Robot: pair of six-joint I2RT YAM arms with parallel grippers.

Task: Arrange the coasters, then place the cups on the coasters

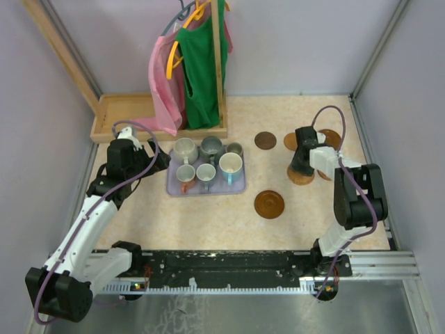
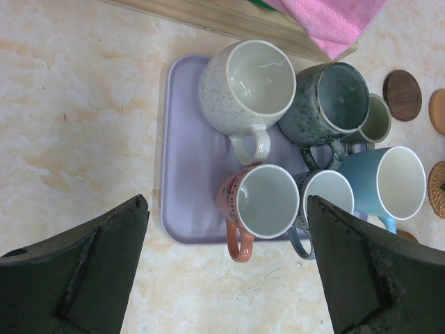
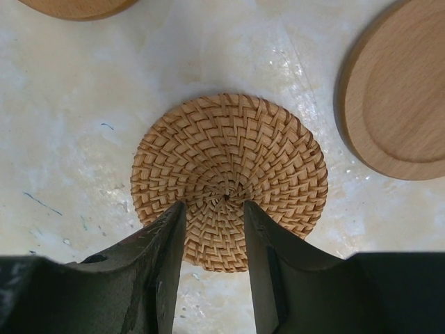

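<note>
Several cups stand close together on the lavender tray (image 2: pixel 186 153): a speckled white one (image 2: pixel 247 83), a dark green one (image 2: pixel 335 97), a light blue one (image 2: pixel 391 182) and an orange-pink one (image 2: pixel 261 202). My left gripper (image 2: pixel 227 202) hangs wide open by the tray's left edge, holding nothing. A woven coaster (image 3: pixel 229 153) lies flat on the table. Over its near half my right gripper (image 3: pixel 214 204) stands with its jaws partly open. A pale wooden coaster (image 3: pixel 400 104) lies beside it. Farther off are an orange-brown coaster (image 1: pixel 269 204) and a dark brown coaster (image 1: pixel 265 140).
A wooden rack (image 1: pixel 220 62) with green and pink garments on hangers stands at the back left on a wooden base (image 1: pixel 125 115). Its pink cloth (image 2: pixel 334 21) hangs just behind the cups. Enclosure walls close in the table on three sides. The arms' rail (image 1: pixel 229 264) runs along the front.
</note>
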